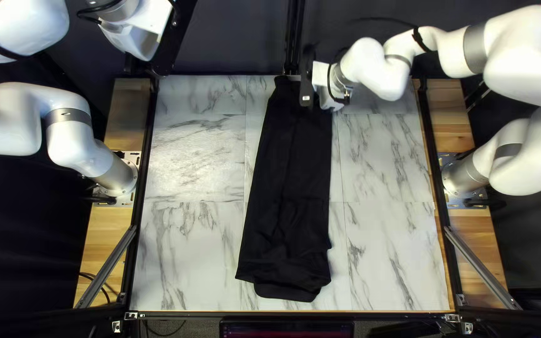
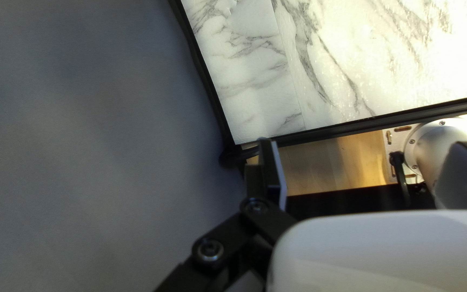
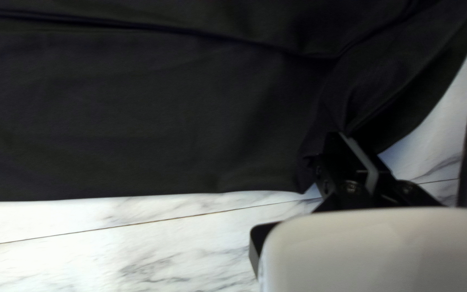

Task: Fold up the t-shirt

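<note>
The black t-shirt (image 1: 292, 163) is laid long and thin down the middle of the worktop (image 1: 189, 250). Its far end is pinched by the right pincer (image 1: 292, 79). The left pincer (image 1: 142, 66) is held wide open near the far left corner.

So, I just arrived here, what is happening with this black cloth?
I am folding a black t-shirt. It lies on the table as a long, narrow strip, with some wrinkles toward the near end. My right gripper is shut on the cloth near its far end. My left gripper is open and holds nothing, raised near the table's far left corner in the top left view.
</note>
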You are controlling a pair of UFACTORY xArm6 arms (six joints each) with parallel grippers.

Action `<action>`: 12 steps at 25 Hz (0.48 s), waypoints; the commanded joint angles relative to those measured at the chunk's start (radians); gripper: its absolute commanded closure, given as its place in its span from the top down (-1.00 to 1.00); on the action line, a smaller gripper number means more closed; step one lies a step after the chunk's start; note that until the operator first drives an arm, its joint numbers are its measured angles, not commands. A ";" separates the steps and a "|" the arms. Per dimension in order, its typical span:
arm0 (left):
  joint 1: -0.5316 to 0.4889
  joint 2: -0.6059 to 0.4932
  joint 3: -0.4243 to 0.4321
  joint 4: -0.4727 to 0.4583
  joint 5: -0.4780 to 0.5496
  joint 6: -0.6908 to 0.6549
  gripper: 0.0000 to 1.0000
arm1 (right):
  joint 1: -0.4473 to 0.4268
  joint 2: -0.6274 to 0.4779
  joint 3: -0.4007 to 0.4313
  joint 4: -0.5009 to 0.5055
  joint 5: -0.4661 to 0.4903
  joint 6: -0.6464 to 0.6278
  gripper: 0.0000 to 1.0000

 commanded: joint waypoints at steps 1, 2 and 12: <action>0.000 0.000 0.000 0.000 0.000 0.000 1.00 | 0.073 -0.033 0.059 -0.113 -0.032 0.157 -1.00; 0.000 0.000 0.000 0.000 0.000 0.000 1.00 | 0.086 -0.035 0.066 -0.133 -0.035 0.185 -1.00; 0.000 0.000 0.000 0.000 0.000 0.000 1.00 | 0.186 0.048 0.072 -0.373 -0.066 0.445 -1.00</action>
